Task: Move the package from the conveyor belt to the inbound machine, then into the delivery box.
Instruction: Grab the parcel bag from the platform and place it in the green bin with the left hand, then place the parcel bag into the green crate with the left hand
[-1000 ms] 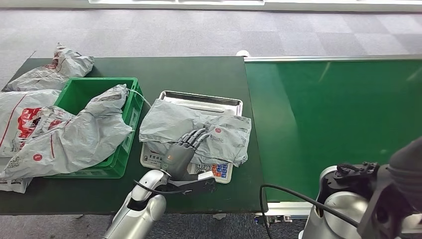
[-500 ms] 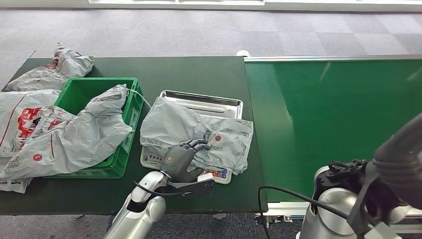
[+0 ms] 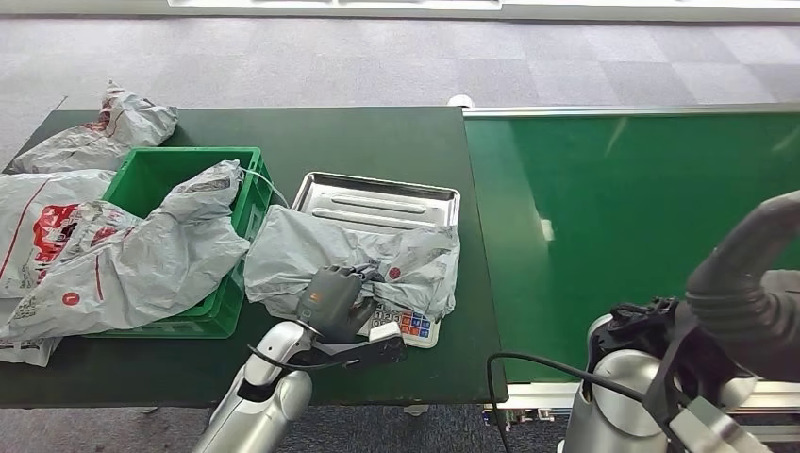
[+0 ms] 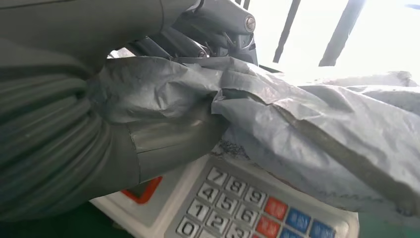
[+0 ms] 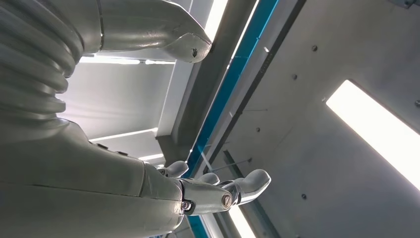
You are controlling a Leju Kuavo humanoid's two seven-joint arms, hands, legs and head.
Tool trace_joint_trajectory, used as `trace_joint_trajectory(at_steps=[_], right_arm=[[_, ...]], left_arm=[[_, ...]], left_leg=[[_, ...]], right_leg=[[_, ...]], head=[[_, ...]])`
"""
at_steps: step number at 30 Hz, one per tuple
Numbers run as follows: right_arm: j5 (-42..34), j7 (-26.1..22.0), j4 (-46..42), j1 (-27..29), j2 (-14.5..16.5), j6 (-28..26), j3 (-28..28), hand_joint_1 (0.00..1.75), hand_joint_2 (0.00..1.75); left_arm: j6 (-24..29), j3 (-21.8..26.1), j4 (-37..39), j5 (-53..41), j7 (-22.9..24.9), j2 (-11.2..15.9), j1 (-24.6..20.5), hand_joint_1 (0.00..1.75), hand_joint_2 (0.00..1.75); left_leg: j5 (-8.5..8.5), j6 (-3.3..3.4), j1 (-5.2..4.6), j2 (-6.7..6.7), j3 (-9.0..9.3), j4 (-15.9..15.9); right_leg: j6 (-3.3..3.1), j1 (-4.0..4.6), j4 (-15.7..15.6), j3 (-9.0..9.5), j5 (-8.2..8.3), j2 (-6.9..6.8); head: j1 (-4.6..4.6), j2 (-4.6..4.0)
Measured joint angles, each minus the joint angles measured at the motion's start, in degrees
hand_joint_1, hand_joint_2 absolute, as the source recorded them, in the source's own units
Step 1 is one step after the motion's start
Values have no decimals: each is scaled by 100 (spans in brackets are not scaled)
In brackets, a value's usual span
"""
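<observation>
Left hand (image 3: 332, 300) is clamped on one grey package (image 3: 354, 260), thumb and fingers (image 4: 198, 25) pinching a crumpled fold of it. That package lies on the single inbound machine (image 3: 377, 203), over its keypad (image 4: 247, 208) and the near part of its steel pan. Beside it sits one green delivery box (image 3: 165, 170) with a bag draped across it. Right hand (image 5: 218, 193) holds nothing, fingers apart, pointing at the ceiling. One green conveyor belt (image 3: 641, 208) lies to the right.

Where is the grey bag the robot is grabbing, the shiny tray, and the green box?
grey package (image 3: 311, 247), head view, on its crumpled left part.
shiny tray (image 3: 377, 198), head view, on its bare metal floor behind the package.
green box (image 3: 165, 170), head view, on its inner back wall.
left hand (image 3: 330, 300), head view, on the back of the hand gripping the package.
</observation>
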Motion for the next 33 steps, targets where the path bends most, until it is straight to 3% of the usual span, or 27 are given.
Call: trace_joint_trajectory(at_steps=[6, 10, 16, 22, 24, 28, 30, 31, 33], right_arm=[[46, 0, 13, 5, 0, -1, 0, 0, 175], [51, 0, 18, 10, 0, 0, 0, 0, 175], [-9, 0, 22, 10, -1, -1, 0, 0, 175], [-23, 0, 27, 9, -2, 0, 0, 0, 175], [-42, 0, 38, 9, -2, 0, 0, 0, 175], [-67, 0, 61, 7, -2, 0, 0, 0, 175], [-60, 0, 63, 8, -3, 0, 0, 0, 175], [-51, 0, 60, 12, -4, -1, -3, 0, 175], [-23, 0, 45, 23, -6, -7, -14, 0, 175]], left_arm=[[1898, 171, -355, -490, 251, -5, 102, 175, 175], [2680, 746, -1337, -1444, 27, -126, 302, 175, 175], [2761, 1875, -3003, -2368, 6, -208, 352, 175, 175], [2764, 2363, -3795, -2379, -127, -142, 355, 175, 175], [2764, 2599, -4102, -2379, -644, -138, 349, 175, 175], [2764, 3603, -4729, -2379, -2230, -187, 196, 175, 175], [2761, 4148, -4712, -2380, -2440, 0, 180, 175, 175], [2753, 4370, -4560, -2380, -2312, 224, 151, 175, 175], [2734, 4565, -3602, -2383, -1413, 881, -295, 175, 175]], left_leg=[[0, 0, 0, 1, -1, 0], [0, -1, 2, 3, -3, 0], [0, -2, 2, 5, 0, -1], [0, -3, 5, -1, -1, -1], [0, -3, 8, 1, -1, -1], [-1, -5, 8, 1, 2, -1], [-5, -11, 6, 5, 10, -3], [-6, -17, 5, 10, 21, -2], [3, -32, 7, 15, 28, 7]], right_leg=[[0, 2, 1, -1, 0, -1], [-1, 3, 3, -5, 0, 1], [-5, 6, 5, -6, -3, 2], [-10, 7, 10, 0, -7, -8], [-11, 6, 12, 0, -6, -6], [-11, 3, 12, 0, -10, -5], [-17, 5, 13, -1, -13, 0], [-25, 7, 12, -18, -16, 5], [-41, 19, 13, -63, -19, 11]], head=[[0, 0], [0, 0], [-2, 0], [-1, 0], [-1, 0], [0, 0], [1, 0], [0, 0], [-2, 0]])
